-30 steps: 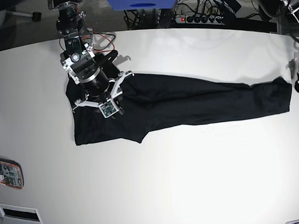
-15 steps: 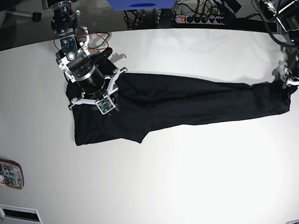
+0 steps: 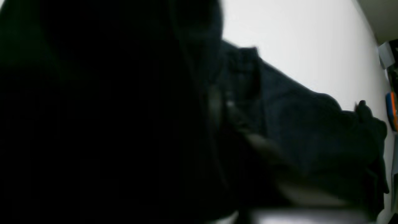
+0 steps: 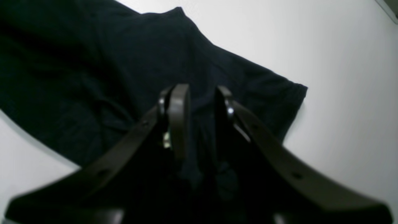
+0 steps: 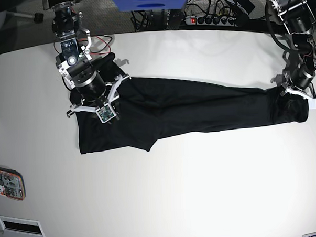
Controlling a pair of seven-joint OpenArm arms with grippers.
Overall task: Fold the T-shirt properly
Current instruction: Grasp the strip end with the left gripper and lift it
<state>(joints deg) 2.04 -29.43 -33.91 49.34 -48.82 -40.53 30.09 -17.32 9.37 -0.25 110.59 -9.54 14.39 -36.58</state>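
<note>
I am working at a white bench [image 5: 203, 190] on which the plain black short-sleeved fabric T-shirt [image 5: 189, 109] is lying, drawn out into a long band — one end is reaching near the bench's right edge, the other, wider end is sitting toward the left edge, nearer the far side than the near one.

My left gripper [image 5: 298, 94] is closing on the right end of the shirt. Its wrist camera is showing mostly dark, blurred cloth [image 3: 295, 130], so I cannot tell from that view how the fingers are standing or whether fabric is pinched.

My right gripper [image 4: 202, 102] is sitting over the shirt's left end — its two dark fingers [image 4: 178, 115] are standing a little apart, and the black fabric is showing between them, lying on the bench below.
</note>
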